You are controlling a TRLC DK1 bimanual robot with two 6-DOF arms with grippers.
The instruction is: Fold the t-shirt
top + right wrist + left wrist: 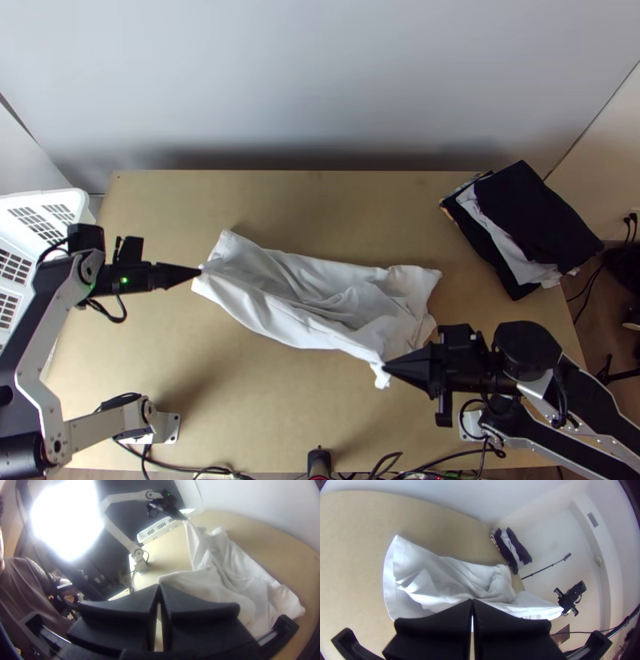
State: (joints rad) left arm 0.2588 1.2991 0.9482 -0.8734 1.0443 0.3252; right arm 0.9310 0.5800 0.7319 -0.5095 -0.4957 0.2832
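Nearest, the right hand (386, 367) pinches the white t-shirt (320, 296) by its near right corner, the left hand (199, 272) its left end, likely to lift that side for a fold over the rumpled rest mid-desk (280, 408). The hands point inward. Folded clothes (536, 224) lie far right.

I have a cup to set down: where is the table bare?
Beyond the white shirt, left of the clothes pile, the table is bare; so is a patch nearer, between the left arm's base and right gripper. Crowded: the right side, with pile and gripper.
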